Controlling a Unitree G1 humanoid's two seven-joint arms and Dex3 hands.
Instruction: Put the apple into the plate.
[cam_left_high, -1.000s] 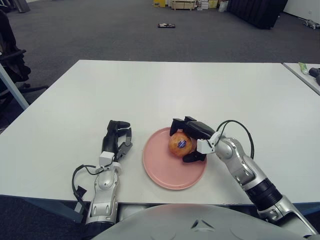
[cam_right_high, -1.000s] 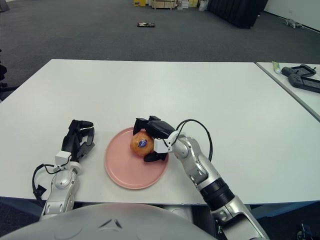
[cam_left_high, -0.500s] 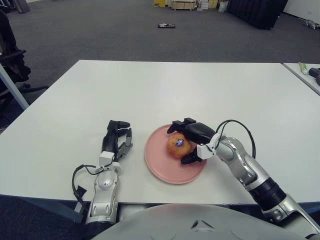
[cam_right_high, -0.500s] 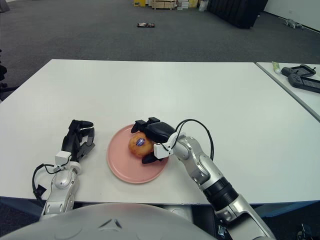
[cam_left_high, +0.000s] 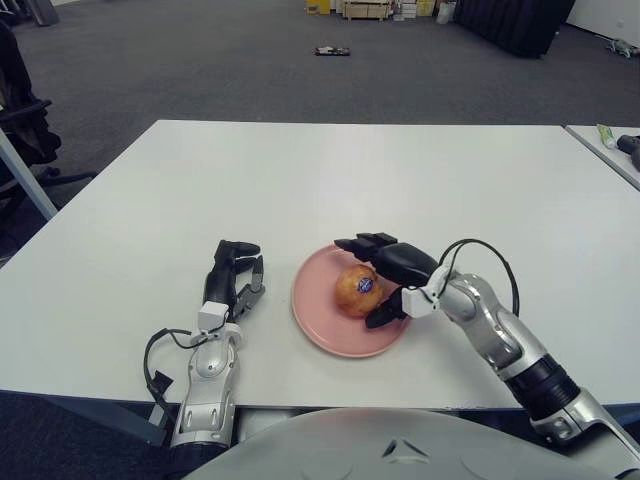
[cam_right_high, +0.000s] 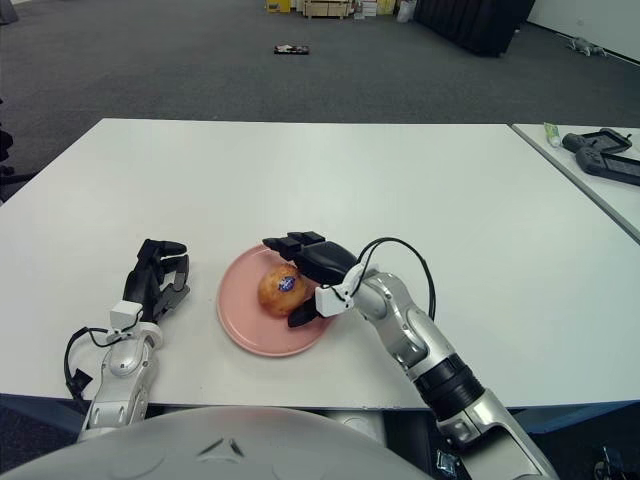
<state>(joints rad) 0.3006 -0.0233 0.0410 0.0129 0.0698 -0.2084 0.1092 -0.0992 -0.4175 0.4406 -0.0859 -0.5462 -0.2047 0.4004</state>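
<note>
A yellow-orange apple (cam_left_high: 357, 290) with a small blue sticker sits in the pink plate (cam_left_high: 320, 320) near the table's front edge. My right hand (cam_left_high: 381, 270) is spread just to the right of the apple, its upper fingers (cam_left_high: 358, 243) reaching over the plate's far side and its thumb (cam_left_high: 382, 314) low by the apple's right side; a small gap shows around the fruit. My left hand (cam_left_high: 233, 276) shows to the left of the plate, fingers curled and holding nothing.
A second table edge at the far right carries a dark controller (cam_right_high: 600, 155) and a small green tube (cam_right_high: 553, 133). A chair (cam_left_high: 25, 120) stands off the table's left side. Dark boxes and clutter lie on the carpet far behind.
My right hand's fingers have spread off the apple, which now lies free in the plate. The plate slid slightly away from the table's front edge. The left hand has stayed still.
</note>
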